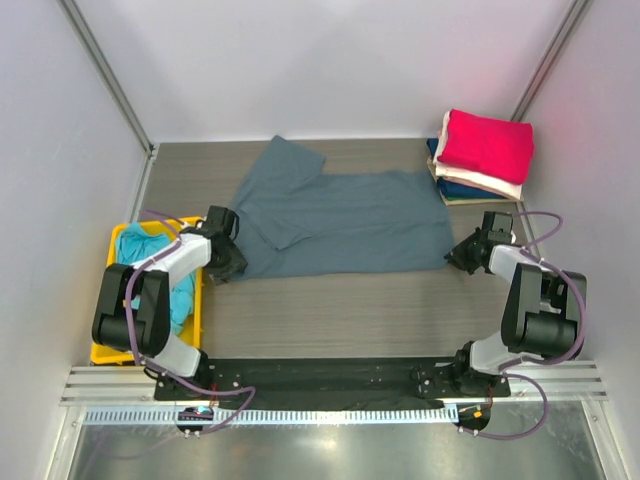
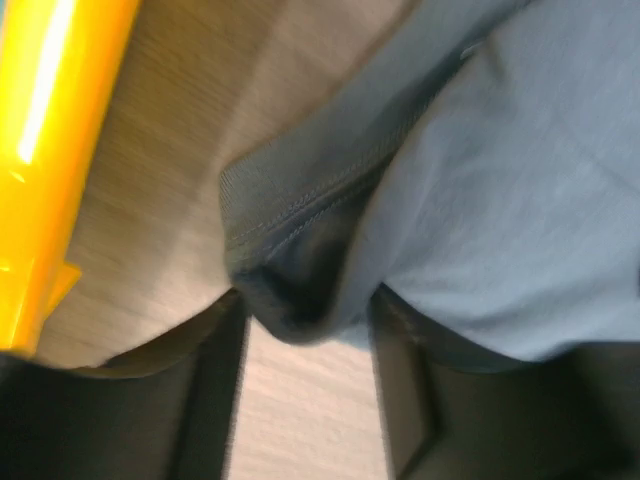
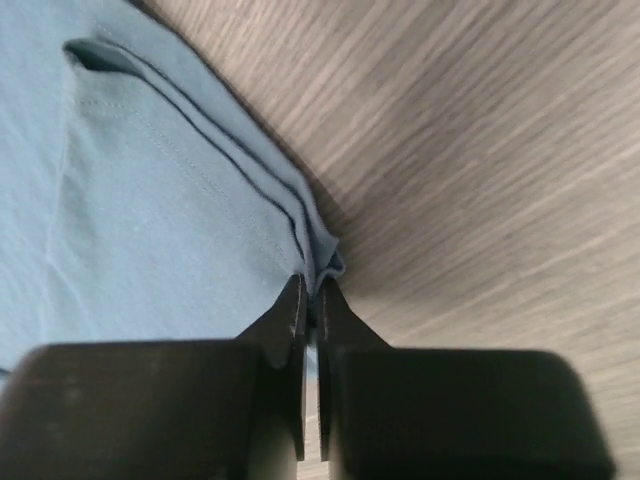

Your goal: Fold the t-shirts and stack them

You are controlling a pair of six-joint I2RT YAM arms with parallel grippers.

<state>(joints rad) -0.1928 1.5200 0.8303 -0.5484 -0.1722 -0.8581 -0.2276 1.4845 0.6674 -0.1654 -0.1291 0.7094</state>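
Observation:
The large slate grey-blue t-shirt [image 1: 340, 220] lies partly folded on the table's middle. My left gripper [image 1: 228, 262] is at its near left corner. In the left wrist view the jaws stand wide apart [image 2: 310, 325] and a bunched hem corner [image 2: 300, 290] lies between the fingertips. My right gripper [image 1: 458, 254] is at the near right corner, and its jaws [image 3: 318, 290] are shut on the shirt's folded edge [image 3: 200, 200]. The teal tee [image 1: 150, 250] sits in the bin. Folded crimson [image 1: 488, 143], cream [image 1: 490, 182] and navy [image 1: 458, 189] tees are stacked at the back right.
The yellow plastic bin [image 1: 100, 350] stands at the left edge beside my left arm; its rim shows in the left wrist view [image 2: 50, 150]. White walls close the table on three sides. Bare wood-grain table [image 1: 350, 310] lies between the shirt and the arm bases.

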